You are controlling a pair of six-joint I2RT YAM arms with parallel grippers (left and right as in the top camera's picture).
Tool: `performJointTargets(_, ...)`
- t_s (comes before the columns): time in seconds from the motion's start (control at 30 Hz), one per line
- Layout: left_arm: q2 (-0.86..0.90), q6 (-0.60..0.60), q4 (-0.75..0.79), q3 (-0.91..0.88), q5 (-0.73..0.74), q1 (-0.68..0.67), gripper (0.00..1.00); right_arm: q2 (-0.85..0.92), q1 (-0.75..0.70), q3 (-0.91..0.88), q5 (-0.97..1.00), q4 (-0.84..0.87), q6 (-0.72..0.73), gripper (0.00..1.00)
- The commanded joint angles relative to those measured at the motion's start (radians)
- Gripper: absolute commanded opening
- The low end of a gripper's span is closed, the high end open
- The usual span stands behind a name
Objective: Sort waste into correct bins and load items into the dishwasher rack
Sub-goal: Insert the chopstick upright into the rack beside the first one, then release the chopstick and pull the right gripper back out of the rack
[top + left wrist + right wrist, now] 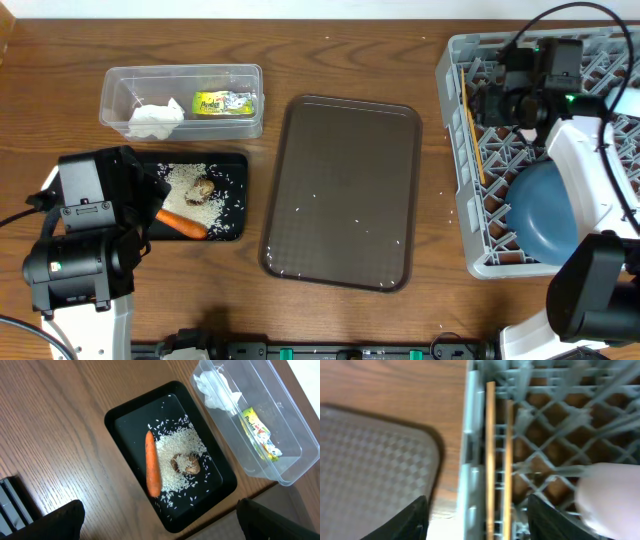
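The black tray (232, 165) holds the orange carrot (181, 223), the brown food lump (203, 187) and loose rice (186, 177). In the left wrist view, the carrot (153, 464), lump (186, 465) and rice (176, 445) lie in the tray (125, 420). My left gripper (160, 530) is open and empty above the tray's near end. The clear tub (120, 80) holds the white tissue (155, 118) and the green-yellow wrapper (224, 102). The grey rack (455, 150) holds the chopsticks (474, 135) and the blue plate (545, 215). My right gripper (480, 525) is open above the chopsticks (497, 460), which lie flat in the rack (470, 450).
The dark-brown serving tray (345, 190) lies between the black tray and the rack, with a few rice grains on it. It also shows in the right wrist view (370, 460). A whitish-pink cup (612, 495) sits blurred in the rack, right of the chopsticks.
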Motion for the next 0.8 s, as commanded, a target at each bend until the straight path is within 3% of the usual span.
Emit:
performJointTargets(0.0, 0.000, -0.002, -0.003, 0.003, -0.019, 0.003, 0.98, -0.046, 0.016, 0.008, -0.094, -0.015, -0.002, 0.59)
performJointTargets(0.3, 0.000, -0.002, -0.003, 0.003, -0.019, 0.003, 0.98, -0.278, 0.072, 0.008, -0.211, -0.161, 0.092, 0.66)
performJointTargets(0.33, 0.000, -0.002, -0.003, 0.003, -0.019, 0.003, 0.98, -0.298, 0.081, 0.007, -0.208, -0.203, 0.092, 0.63)
performJointTargets(0.4, 0.000, -0.002, -0.003, 0.003, -0.019, 0.003, 0.98, -0.330, 0.104, 0.005, -0.183, -0.294, 0.098, 0.48)
performJointTargets(0.43, 0.000, -0.002, -0.003, 0.003, -0.019, 0.003, 0.98, -0.347, 0.123, 0.000, -0.130, -0.348, 0.132, 0.34)
performJointTargets(0.47, 0.000, -0.002, -0.003, 0.003, -0.019, 0.003, 0.98, -0.359, 0.135, -0.005, -0.083, -0.379, 0.170, 0.31)
performJointTargets(0.57, 0.000, -0.002, -0.003, 0.003, -0.019, 0.003, 0.98, -0.404, 0.173, -0.031, 0.043, -0.453, 0.293, 0.31)
performJointTargets(0.7, 0.000, -0.002, -0.003, 0.003, -0.019, 0.003, 0.98, -0.495, 0.211, -0.097, 0.057, -0.473, 0.336, 0.34)
performJointTargets(0.77, 0.000, -0.002, -0.003, 0.003, -0.019, 0.003, 0.98, -0.557, 0.227, -0.152, 0.057, -0.460, 0.349, 0.42)
